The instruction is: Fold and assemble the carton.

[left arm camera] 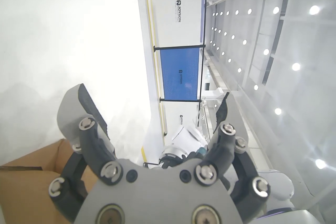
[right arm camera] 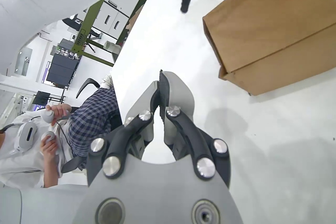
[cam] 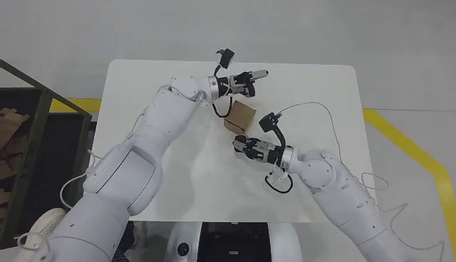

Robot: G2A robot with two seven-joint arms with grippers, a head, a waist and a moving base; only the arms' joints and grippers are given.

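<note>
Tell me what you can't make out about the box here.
Top view: the box is too small to tell whether its flaps are tucked.
Left wrist view: most of the box is cut off by the edge or behind the left gripper.
Right wrist view: one end runs off the edge; its walls hide the inside.

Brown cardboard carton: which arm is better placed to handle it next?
Probably right. The right gripper, though shut, sits close beside the brown cardboard carton. The left gripper is open but points past it across the white table.
</note>
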